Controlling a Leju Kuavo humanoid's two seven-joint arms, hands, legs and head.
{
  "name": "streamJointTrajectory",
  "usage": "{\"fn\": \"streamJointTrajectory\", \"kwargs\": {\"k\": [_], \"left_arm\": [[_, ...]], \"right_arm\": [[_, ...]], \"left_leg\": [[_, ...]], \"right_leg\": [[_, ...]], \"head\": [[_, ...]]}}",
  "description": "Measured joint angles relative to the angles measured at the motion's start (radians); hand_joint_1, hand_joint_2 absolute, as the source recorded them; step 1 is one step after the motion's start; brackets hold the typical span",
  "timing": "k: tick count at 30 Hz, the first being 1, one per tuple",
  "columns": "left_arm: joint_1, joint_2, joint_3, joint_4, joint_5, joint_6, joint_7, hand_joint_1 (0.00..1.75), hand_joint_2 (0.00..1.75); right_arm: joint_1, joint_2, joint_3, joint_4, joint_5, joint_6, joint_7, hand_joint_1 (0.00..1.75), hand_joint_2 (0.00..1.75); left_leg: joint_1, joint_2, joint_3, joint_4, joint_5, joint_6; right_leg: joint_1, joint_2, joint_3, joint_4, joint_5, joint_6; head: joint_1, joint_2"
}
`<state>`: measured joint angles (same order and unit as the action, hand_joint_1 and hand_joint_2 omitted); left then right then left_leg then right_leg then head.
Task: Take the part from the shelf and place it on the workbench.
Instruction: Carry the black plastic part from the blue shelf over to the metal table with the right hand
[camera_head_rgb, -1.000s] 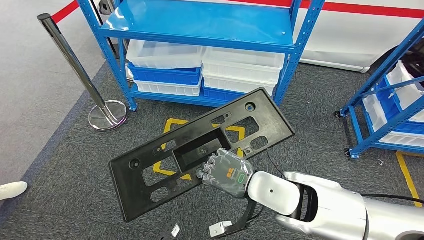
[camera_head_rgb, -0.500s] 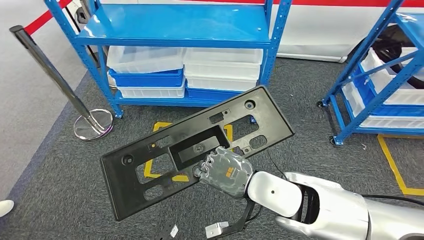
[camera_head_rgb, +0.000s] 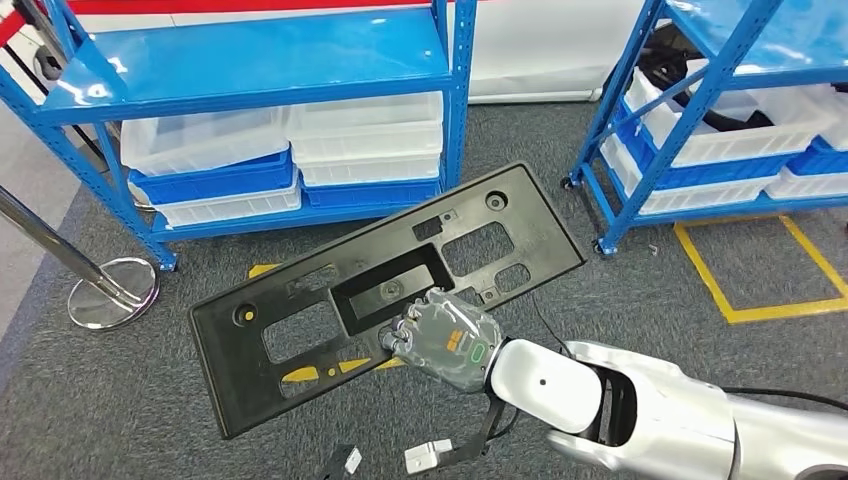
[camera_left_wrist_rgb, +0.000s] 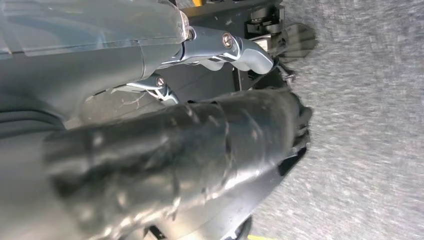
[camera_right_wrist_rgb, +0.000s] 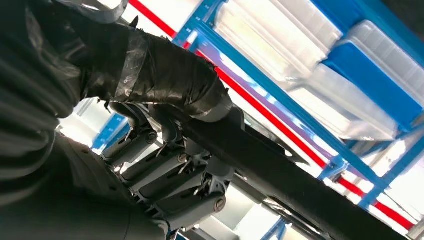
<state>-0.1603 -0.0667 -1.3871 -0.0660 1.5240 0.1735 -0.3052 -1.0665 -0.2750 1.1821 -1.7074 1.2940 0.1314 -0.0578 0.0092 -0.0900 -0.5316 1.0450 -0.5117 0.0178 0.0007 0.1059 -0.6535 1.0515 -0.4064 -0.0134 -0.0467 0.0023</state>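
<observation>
Plastic panel, long, flat and black, is hanging in the air over the grey carpet, tilted so its far right end is sitting higher than its near left end. The right robot hand is clamping it near the middle, at the near edge beside the sunken rectangular pocket; in the right wrist view its fingers are wrapping under the panel's rim. The left robot hand is showing close and blurred, but it is open.

The panel is looking stiff, light and matt, pierced with slots and round holes, so it is likely to swing or twist from a one-sided hold; a grip close to the centre pocket seems best. Behind it, blue steel shelves are carrying smooth white and blue bins. A chrome post is standing at the left.
</observation>
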Motion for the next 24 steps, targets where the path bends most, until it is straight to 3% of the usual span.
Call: {"fn": "streamJointTrajectory", "kwargs": {"k": [2,3,4,6,8,9,10,11,12,14,15,17,18,20,22,23,24], "left_arm": [[-0.001,-0.003,0.0,0.0,0.0,0.002,0.001,0.0,0.0],[-0.001,-0.004,0.0,0.0,0.0,0.003,0.001,0.0,0.0],[-0.001,-0.006,0.0,0.001,0.0,0.004,0.001,0.0,0.0],[0.001,-0.006,0.0,0.001,0.0,0.005,0.002,0.0,0.0],[0.002,-0.004,0.0,0.002,0.0,0.006,0.002,0.0,0.0],[0.002,-0.003,0.0,0.002,0.0,0.006,0.001,0.0,0.0],[0.002,-0.003,0.0,0.002,0.0,0.006,0.001,0.0,0.0],[0.003,-0.002,0.0,0.002,0.0,0.006,0.001,0.0,0.0],[0.004,-0.002,0.0,0.003,0.0,0.006,0.0,0.0,0.0],[0.005,-0.002,0.0,0.003,0.0,0.005,0.0,0.0,0.0],[0.006,-0.002,0.0,0.003,0.0,0.005,-0.001,0.0,0.0],[0.006,-0.001,0.0,0.003,0.0,0.005,-0.002,0.0,0.0],[0.006,-0.001,0.0,0.003,0.0,0.004,-0.002,0.0,0.0],[0.004,-0.001,-0.001,0.003,0.0,0.004,-0.004,0.0,0.0],[-0.001,0.0,0.0,0.003,0.0,0.003,-0.006,0.0,0.0],[-0.004,0.0,0.0,0.003,0.0,0.002,-0.007,0.0,0.0],[-0.007,0.0,0.0,0.003,0.0,0.002,-0.008,0.0,0.0]], "right_arm": [[0.003,0.002,0.0,0.0,0.001,0.0,0.0,1.75,1.75],[0.003,0.002,0.0,0.0,0.001,0.0,0.001,1.75,1.75],[0.002,0.002,-0.001,0.0,0.002,0.0,0.001,1.75,1.75],[0.0,0.002,-0.001,0.0,0.005,0.001,0.003,1.75,1.75],[0.002,0.002,0.001,0.0,0.006,0.001,0.004,1.75,1.75],[0.003,0.002,0.003,0.0,0.006,0.002,0.004,1.75,1.75],[0.004,0.002,0.004,0.0,0.006,0.002,0.004,1.75,1.75],[0.003,0.002,0.005,0.0,0.006,0.002,0.004,1.75,1.75],[0.001,0.003,0.006,0.0,0.006,0.002,0.004,1.75,1.75],[-0.004,0.005,0.006,0.0,0.006,0.003,0.004,1.75,1.75],[-0.005,0.006,0.006,0.0,0.006,0.003,0.004,1.75,1.75],[-0.007,0.007,0.006,0.0,0.007,0.004,0.004,1.75,1.75],[-0.008,0.007,0.006,-0.001,0.007,0.005,0.004,1.75,1.75],[-0.012,0.009,0.006,-0.001,0.007,0.006,0.004,1.75,1.75],[-0.014,0.01,0.006,-0.001,0.008,0.006,0.004,1.75,1.75],[-0.014,0.011,0.007,-0.001,0.008,0.006,0.004,1.75,1.75],[-0.014,0.012,0.009,0.0,0.008,0.007,0.004,1.75,1.75]], "left_leg": [[0.001,0.023,0.009,-0.022,0.002,0.004],[0.005,0.035,0.014,-0.031,0.009,0.008],[0.009,0.05,0.018,-0.04,0.015,0.011],[0.011,0.079,0.023,-0.049,0.02,0.016],[0.011,0.108,0.023,-0.049,0.019,0.015],[0.011,0.121,0.025,-0.049,0.017,0.013],[0.012,0.133,0.028,-0.049,0.014,0.01],[0.013,0.146,0.032,-0.049,0.01,0.006],[0.013,0.156,0.037,-0.049,0.005,0.001],[0.007,0.176,0.044,-0.047,-0.005,-0.01],[0.002,0.185,0.046,-0.048,-0.008,-0.016],[0.0,0.202,0.052,-0.052,-0.015,-0.026],[0.001,0.194,0.055,-0.048,-0.023,-0.031],[0.006,0.142,0.034,0.011,-0.064,-0.035],[0.005,0.099,-0.026,0.137,-0.121,-0.031],[0.003,0.095,-0.056,0.196,-0.138,-0.029],[0.001,0.094,-0.075,0.228,-0.137,-0.027]], "right_leg": [[-0.003,0.018,-0.01,-0.005,0.011,0.015],[0.0,0.007,-0.014,-0.002,0.008,0.022],[0.003,-0.016,-0.026,0.02,-0.007,0.028],[0.0,-0.078,-0.077,0.128,-0.064,0.043],[-0.012,-0.102,-0.133,0.243,-0.104,0.056],[-0.017,-0.105,-0.14,0.256,-0.098,0.06],[-0.022,-0.11,-0.126,0.23,-0.075,0.063],[-0.025,-0.12,-0.093,0.17,-0.04,0.065],[-0.023,-0.142,-0.054,0.098,-0.013,0.064],[-0.013,-0.177,-0.003,0.0,0.013,0.049],[-0.007,-0.183,0.001,-0.013,0.009,0.039],[-0.007,-0.159,-0.001,-0.015,0.008,0.021],[-0.008,-0.148,0.001,-0.018,0.008,0.014],[-0.012,-0.126,0.006,-0.024,0.009,-0.002],[-0.007,-0.104,0.009,-0.025,0.007,-0.012],[-0.004,-0.092,0.009,-0.024,0.007,-0.014],[-0.001,-0.078,0.01,-0.023,0.006,-0.016]], "head": [[-0.002,0.0],[-0.001,0.0],[0.002,0.0],[0.01,0.0],[0.012,0.0],[0.013,0.0],[0.013,0.0],[0.013,0.0],[0.013,0.0],[0.013,0.0],[0.012,0.0],[0.011,0.0],[0.01,0.0],[0.008,0.0],[0.006,0.0],[0.006,0.0],[0.007,0.0]]}}
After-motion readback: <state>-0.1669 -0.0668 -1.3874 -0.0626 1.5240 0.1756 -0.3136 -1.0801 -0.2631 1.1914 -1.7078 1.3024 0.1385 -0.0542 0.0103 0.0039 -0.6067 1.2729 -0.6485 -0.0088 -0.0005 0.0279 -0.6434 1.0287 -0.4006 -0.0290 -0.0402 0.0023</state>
